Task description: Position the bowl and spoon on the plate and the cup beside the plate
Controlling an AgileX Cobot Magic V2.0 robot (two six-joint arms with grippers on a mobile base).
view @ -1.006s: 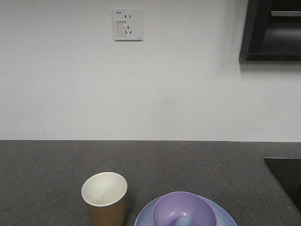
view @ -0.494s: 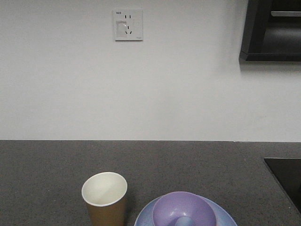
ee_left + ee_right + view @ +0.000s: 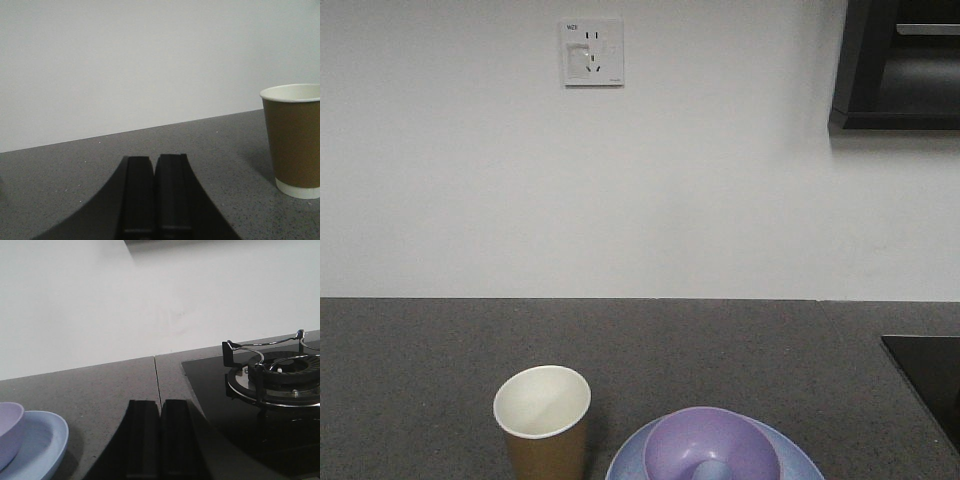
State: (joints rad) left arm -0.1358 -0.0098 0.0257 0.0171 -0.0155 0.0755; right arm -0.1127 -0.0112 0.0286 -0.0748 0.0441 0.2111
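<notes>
The plate (image 3: pixel 790 450) lies on the dark speckled table (image 3: pixel 440 340) at the bottom edge of the front view, partly cut off by the frame. The bowl (image 3: pixel 712 440) sits on the plate, upright and roughly centred. Inside the bowl a pale blue rounded shape shows at its near side – the spoon (image 3: pixel 712 468), only part of it in frame. The cup (image 3: pixel 542 420) stands upright on the table just left of the plate, close beside its rim; whether the two touch cannot be told.

Left gripper (image 3: pixel 156 200): jaws closed, the two black fingers pressed together with nothing between them. It sits low over the table, with the cup to its right and apart from it (white base band resting flat on the table).

Right gripper (image 3: pixel 160 440): jaws closed, fingers side by side, holding nothing. In the right wrist view the plate's rim and the side of the bowl appear at the lower left, apart from the gripper – a black glass hob (image 3: pixel 225 405) with a gas burner (image 3: pixel 280 377) lies to the right.

Behind the table is a plain white wall carrying a socket (image 3: pixel 591 52); a dark cabinet (image 3: pixel 895 65) hangs at the upper right.
</notes>
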